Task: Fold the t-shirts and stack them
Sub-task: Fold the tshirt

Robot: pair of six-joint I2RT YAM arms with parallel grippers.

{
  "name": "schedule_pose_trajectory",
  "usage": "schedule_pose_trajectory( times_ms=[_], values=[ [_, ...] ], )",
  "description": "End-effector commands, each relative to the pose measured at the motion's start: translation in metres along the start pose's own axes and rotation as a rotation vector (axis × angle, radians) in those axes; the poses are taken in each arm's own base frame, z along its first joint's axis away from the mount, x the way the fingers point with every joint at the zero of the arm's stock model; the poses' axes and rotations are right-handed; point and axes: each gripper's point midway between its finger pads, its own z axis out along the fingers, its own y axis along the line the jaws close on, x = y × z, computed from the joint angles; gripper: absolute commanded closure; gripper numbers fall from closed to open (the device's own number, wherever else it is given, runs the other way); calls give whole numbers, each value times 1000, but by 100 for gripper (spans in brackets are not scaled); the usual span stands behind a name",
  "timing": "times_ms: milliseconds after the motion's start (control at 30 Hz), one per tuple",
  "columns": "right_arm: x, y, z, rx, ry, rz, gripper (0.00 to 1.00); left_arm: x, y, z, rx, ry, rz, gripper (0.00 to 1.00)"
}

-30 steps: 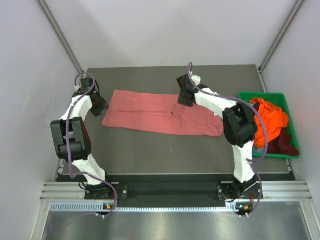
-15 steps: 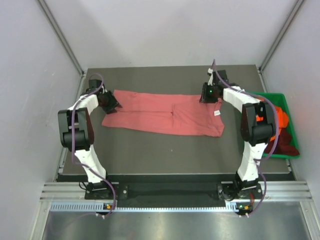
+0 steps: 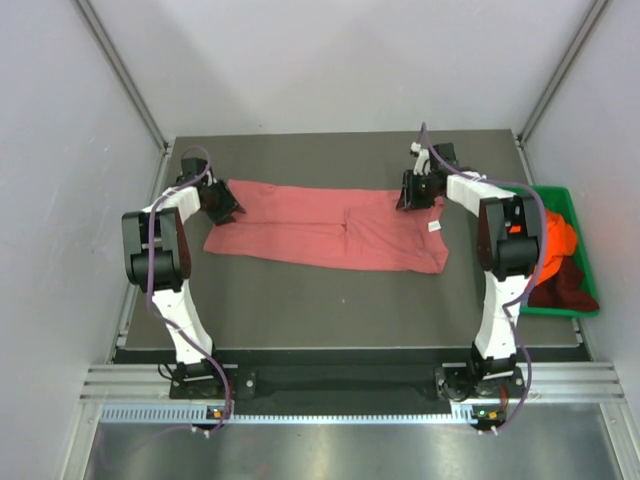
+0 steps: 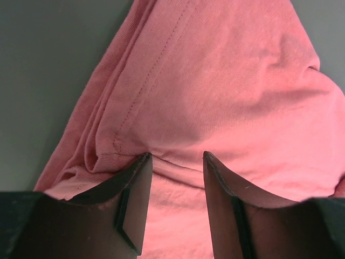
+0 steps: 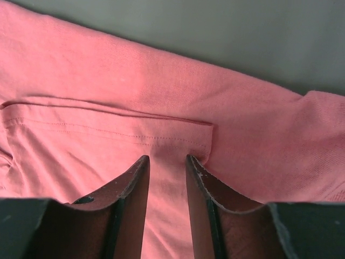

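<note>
The salmon-pink t-shirt [image 3: 320, 228] lies folded into a long strip across the dark table. My left gripper [image 3: 225, 205] is over the middle of its left end. In the left wrist view the gripper [image 4: 177, 157] is open, its tips resting on the pink cloth [image 4: 226, 81] beside a stitched hem. My right gripper [image 3: 408, 195] is over the strip's far edge, right of middle. In the right wrist view the gripper [image 5: 167, 159] is open, its tips pressing on the cloth [image 5: 81, 81] just below a folded hem. An orange shirt [image 3: 560, 238] and a maroon shirt [image 3: 570, 285] lie in the bin. No bluish shirt shows.
The green plastic bin [image 3: 556, 190] stands at the table's right edge, partly behind my right arm. A white tag [image 3: 434, 226] shows on the pink shirt's right part. Grey walls close in the table on the left, back and right.
My right gripper moved from the shirt's middle to its far right edge and settled there. My left gripper moved right onto the middle of the shirt's left end. The shirt has barely shifted.
</note>
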Motion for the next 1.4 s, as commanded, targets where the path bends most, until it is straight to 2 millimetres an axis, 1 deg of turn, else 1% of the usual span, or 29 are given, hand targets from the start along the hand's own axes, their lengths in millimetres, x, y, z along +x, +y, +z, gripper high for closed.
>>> schedule_pose_trajectory(
  times_ms=[0,133,267,367,500,667,800,900,1000,1033,1100,1167,1300,1367],
  values=[
    [-29,-2,-11,-13,-86,-53,66,-17,11,5,-67,-67,10,52],
    [-33,-12,-17,2,-103,-38,68,-17,16,6,-93,-70,9,52],
    [-37,-15,-23,3,-122,-46,67,-17,16,7,-93,-67,6,51],
    [-39,-16,-23,-6,-130,-47,66,-17,17,8,-97,-67,2,52],
    [-35,-20,-15,-17,-110,-43,65,-18,17,7,-98,-73,-3,52],
    [-30,-19,-4,-42,-97,-47,66,-18,16,6,-98,-75,-1,52],
    [-28,-24,1,-28,-83,-39,67,-19,17,7,-101,-77,-7,52],
    [-27,-25,4,-23,-80,-32,69,-17,21,8,-120,-75,-13,52],
    [-29,-27,3,-10,-90,-35,78,-16,25,10,-132,-74,-19,52],
    [-31,-28,1,-3,-98,-36,89,-15,27,11,-143,-75,-20,52],
    [-33,-34,-3,38,-112,-28,100,-15,33,12,-165,-76,-26,52],
    [-37,-40,-8,70,-132,-15,100,-14,36,14,-182,-77,-26,52],
    [-45,-44,-17,98,-183,-15,100,-16,39,15,-201,-81,-28,52],
    [-46,-45,-18,103,-191,-12,100,-17,39,14,-202,-86,-29,52]
  ],
)
